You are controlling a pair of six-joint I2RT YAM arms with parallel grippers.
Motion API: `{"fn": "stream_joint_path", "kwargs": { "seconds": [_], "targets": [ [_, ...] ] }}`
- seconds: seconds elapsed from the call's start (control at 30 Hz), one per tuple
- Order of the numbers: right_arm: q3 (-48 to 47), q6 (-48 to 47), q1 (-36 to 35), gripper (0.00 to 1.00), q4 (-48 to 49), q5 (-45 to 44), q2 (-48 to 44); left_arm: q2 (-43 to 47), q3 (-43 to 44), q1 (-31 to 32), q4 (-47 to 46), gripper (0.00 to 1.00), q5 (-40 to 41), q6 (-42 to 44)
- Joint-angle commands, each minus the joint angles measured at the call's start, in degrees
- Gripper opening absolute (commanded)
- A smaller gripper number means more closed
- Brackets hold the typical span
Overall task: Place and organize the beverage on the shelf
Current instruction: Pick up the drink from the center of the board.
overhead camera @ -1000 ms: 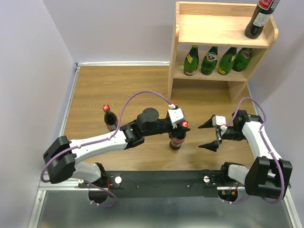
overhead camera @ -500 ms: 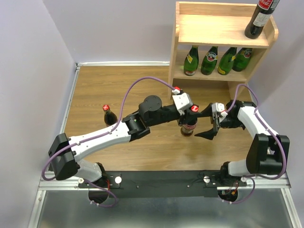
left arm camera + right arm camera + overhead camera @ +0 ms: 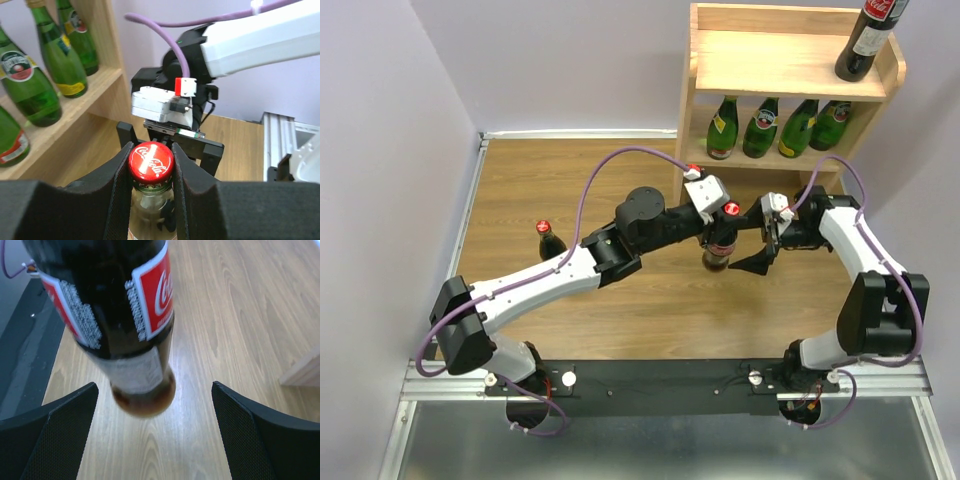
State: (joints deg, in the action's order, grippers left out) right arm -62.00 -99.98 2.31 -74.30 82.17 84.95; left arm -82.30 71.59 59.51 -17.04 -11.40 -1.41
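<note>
Gripping a glossy dark cola bottle (image 3: 125, 315): left hand (image 3: 150, 172).

On the shelf (image 3: 770, 60), four bottles (image 3: 761, 128) stand below, one bottle (image 3: 863, 50) above.

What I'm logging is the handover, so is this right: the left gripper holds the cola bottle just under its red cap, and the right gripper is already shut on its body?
Not quite. The left gripper does hold the cola bottle just under its red cap, but the right gripper is open: the right wrist view shows its fingers spread either side of the body, not touching it.
</note>
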Motion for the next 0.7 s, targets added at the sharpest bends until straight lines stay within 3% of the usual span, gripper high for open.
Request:
{"fn": "stream_joint_path", "kwargs": {
  "seconds": [0.0,0.17,0.4,0.67],
  "targets": [
    [0.12,20.13,-0.28,1.0,16.97,-4.65,-5.04,1.88,4.26,-1.58,-9.07,0.0,4.36,0.0],
    [2.14,26.93,-1.95,1.0,26.63,-6.93,-8.56,1.97,5.66,-2.99,-9.15,0.0,4.72,-0.26],
    [7.05,54.16,-10.12,1.0,53.27,-19.93,-15.51,2.23,6.81,-4.48,-9.33,0.0,4.81,-1.31],
    [9.26,69.82,-13.29,1.0,69.7,-22.49,-17.8,2.85,7.86,-5.01,-10.38,0.0,6.82,-2.28]
  ]
}}
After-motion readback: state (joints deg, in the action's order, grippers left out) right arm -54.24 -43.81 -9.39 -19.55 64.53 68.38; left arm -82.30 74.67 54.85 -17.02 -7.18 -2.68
